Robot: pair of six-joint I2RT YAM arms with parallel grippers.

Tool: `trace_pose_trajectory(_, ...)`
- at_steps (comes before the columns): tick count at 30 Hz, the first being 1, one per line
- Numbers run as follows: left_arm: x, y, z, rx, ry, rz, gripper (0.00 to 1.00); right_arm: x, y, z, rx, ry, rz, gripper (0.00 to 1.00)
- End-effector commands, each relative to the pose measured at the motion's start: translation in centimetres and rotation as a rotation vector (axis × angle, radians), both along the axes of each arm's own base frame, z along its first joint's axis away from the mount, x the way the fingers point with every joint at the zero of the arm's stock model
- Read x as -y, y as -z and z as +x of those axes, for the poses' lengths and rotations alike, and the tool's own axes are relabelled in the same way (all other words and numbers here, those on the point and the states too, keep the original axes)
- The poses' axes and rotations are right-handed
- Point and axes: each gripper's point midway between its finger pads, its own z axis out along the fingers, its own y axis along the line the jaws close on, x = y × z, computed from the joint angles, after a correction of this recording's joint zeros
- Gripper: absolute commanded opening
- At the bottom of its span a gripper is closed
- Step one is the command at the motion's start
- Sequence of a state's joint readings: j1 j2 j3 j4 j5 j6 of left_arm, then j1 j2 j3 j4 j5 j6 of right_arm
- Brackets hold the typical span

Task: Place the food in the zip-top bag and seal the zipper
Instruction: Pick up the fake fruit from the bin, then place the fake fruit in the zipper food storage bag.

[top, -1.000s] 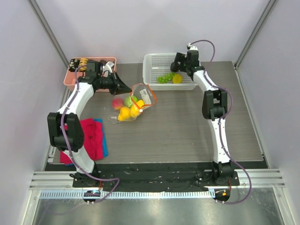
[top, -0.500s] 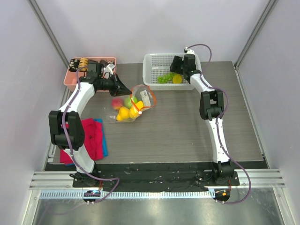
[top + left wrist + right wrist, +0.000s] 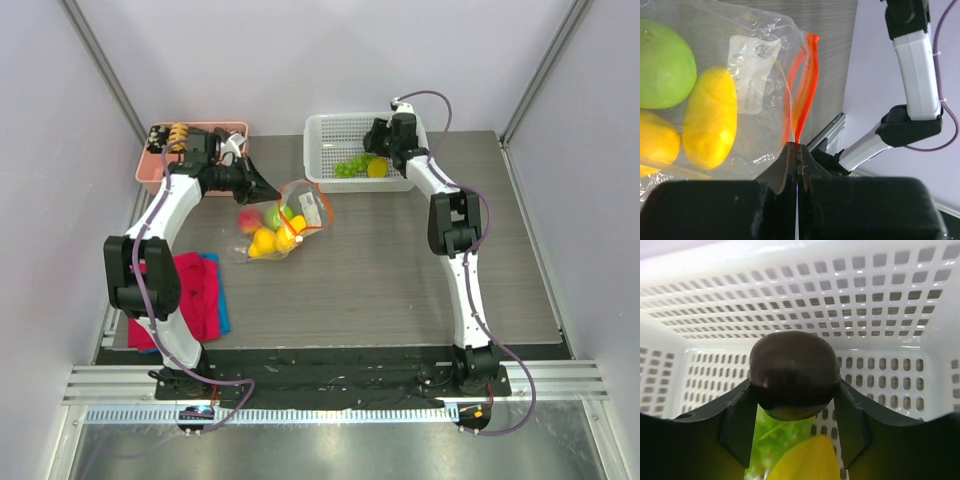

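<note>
The clear zip-top bag [image 3: 283,226] lies mid-table, holding a red apple [image 3: 249,218], a green apple [image 3: 665,62] and yellow lemons [image 3: 710,117]. My left gripper [image 3: 797,146] is shut on the end of the orange-red zipper [image 3: 805,85], and the mouth stands open in a loop. Inside the white basket [image 3: 865,300], my right gripper [image 3: 794,386] has both fingers pressed against the sides of the dark plum [image 3: 792,367]. Green grapes [image 3: 772,435] and a yellow lemon [image 3: 805,460] lie beneath it. From above, the right gripper [image 3: 378,140] reaches down into the basket [image 3: 330,130].
A pink tray [image 3: 150,172] with small snack pieces stands at the back left, behind my left arm. A red-pink cloth on a blue one [image 3: 195,290] lies at the front left. The basket's walls close in around my right gripper.
My right gripper has moved slightly into the basket and closed from wide open onto the plum. The left gripper and the bag have stayed put.
</note>
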State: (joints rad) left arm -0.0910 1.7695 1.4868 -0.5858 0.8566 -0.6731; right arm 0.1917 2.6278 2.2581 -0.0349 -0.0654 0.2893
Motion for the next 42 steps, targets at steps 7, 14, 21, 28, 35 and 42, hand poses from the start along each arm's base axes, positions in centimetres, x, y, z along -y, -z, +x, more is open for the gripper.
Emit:
trace_pose_trajectory(7,0.2,-5.0,0.7,0.119,-0.001,-0.056,0.0,-3.1,-22.3,-11.9,0.229,-0.369,0.115,0.29)
trace_pose_trajectory(14,0.3,-5.7,0.7,0.128,-0.004,-0.079,0.0,-9.0,-20.4,-24.3,0.043,-0.652,0.162,0.26)
trace_pose_trajectory(21,0.3,-6.0,0.6,0.137,-0.013,-0.076,0.0,-15.1,-16.2,-31.8,-0.118,-0.818,0.139,0.25)
trace_pose_trajectory(28,0.4,-6.0,0.7,0.135,-0.014,-0.084,0.0,-18.8,-13.4,-31.7,-0.163,-0.824,0.099,0.38)
trace_pose_trajectory(35,0.3,-5.9,0.6,0.135,-0.019,-0.075,0.0,-20.6,-14.0,-28.2,-0.144,-0.784,0.117,0.79)
trace_pose_trajectory(42,0.3,-5.5,0.6,0.123,-0.011,-0.074,0.0,-19.0,-16.5,-28.9,-0.112,-0.805,0.13,1.0)
